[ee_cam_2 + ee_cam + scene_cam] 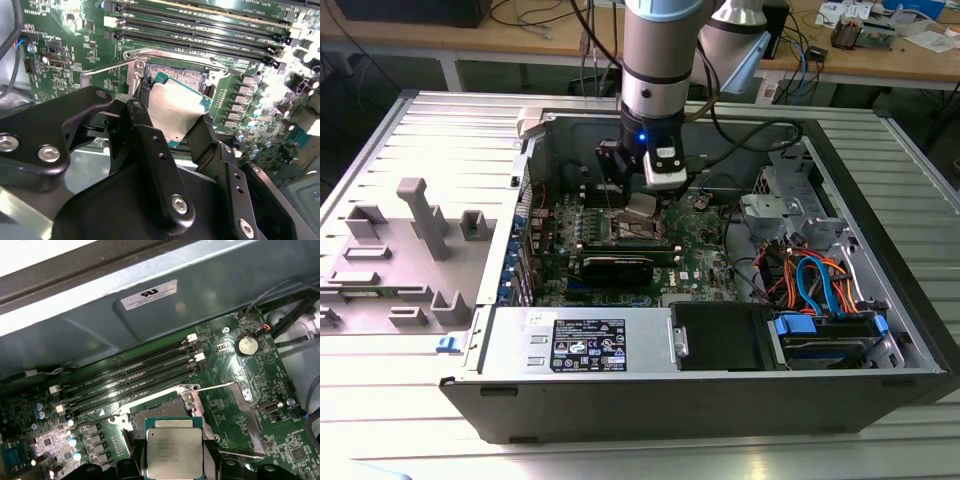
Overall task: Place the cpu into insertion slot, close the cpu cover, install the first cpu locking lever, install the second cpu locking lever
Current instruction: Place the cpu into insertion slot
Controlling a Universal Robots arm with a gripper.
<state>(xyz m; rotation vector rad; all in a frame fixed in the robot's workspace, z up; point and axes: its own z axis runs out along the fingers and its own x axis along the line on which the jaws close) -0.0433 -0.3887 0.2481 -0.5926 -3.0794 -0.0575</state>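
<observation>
My gripper had its fingers closed on opposite edges of the cpu, a flat square chip with a dull silver lid and a green rim. It hung tilted over the open insertion slot, just beside the long memory slots.

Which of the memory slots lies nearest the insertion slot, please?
The memory slot running right alongside the insertion slot rim, by the cpu in the gripper; the others lie farther from it.
</observation>
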